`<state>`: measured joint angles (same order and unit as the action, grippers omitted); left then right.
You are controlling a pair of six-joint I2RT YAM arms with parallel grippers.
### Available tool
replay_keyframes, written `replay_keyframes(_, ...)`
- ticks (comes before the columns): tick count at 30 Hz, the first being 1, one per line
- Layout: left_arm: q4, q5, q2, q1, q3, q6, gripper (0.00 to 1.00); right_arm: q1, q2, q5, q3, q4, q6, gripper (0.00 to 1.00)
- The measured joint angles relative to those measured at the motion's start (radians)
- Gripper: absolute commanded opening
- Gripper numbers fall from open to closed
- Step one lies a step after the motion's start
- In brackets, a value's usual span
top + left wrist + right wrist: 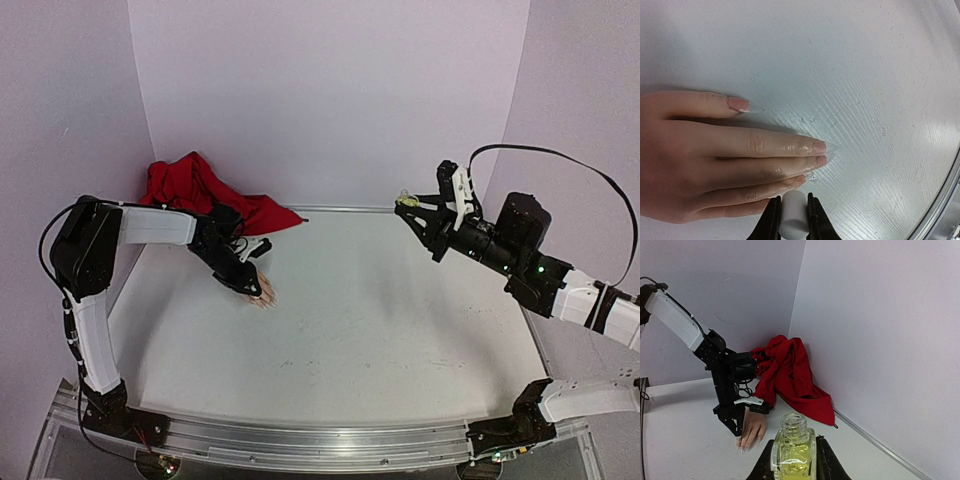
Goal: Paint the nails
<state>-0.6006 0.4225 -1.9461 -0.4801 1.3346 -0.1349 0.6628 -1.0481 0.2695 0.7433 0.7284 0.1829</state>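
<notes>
The pale mannequin hand (264, 291) lies flat on the white table, fingers toward the near right, with a red cloth (195, 188) bunched at the back wall. In the left wrist view its fingers (715, 160) fill the left side, with long clear nails (819, 146) that look wet. My left gripper (792, 216) is shut on a white cap (792, 212) right over the lowest fingertips; any brush under it is hidden. My right gripper (794, 460) is shut on an uncapped bottle of yellowish liquid (793, 447), held up at the back right (408, 203).
The purple walls close in the back and sides. The table's metal edge (940, 200) runs near the lower right of the left wrist view. The red cloth (790, 370) lies in the back left corner, behind my left arm (720, 365).
</notes>
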Motion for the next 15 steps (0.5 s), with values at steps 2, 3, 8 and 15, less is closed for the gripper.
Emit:
replay_keyframes(2, 0.000, 0.000, 0.000, 0.002, 0.000, 0.000, 0.00, 0.000, 0.000, 0.000, 0.000, 0.000, 0.000, 0.00)
replay_keyframes(3, 0.000, 0.000, 0.000, 0.002, 0.000, 0.000, 0.00, 0.000, 0.000, 0.000, 0.000, 0.000, 0.000, 0.00)
replay_keyframes(8, 0.000, 0.003, 0.000, 0.003, 0.000, 0.000, 0.00, 0.000, 0.000, 0.000, 0.000, 0.000, 0.000, 0.00)
replay_keyframes(15, 0.000, 0.026, 0.000, 0.003, 0.000, 0.000, 0.00, 0.000, 0.000, 0.000, 0.000, 0.000, 0.000, 0.00)
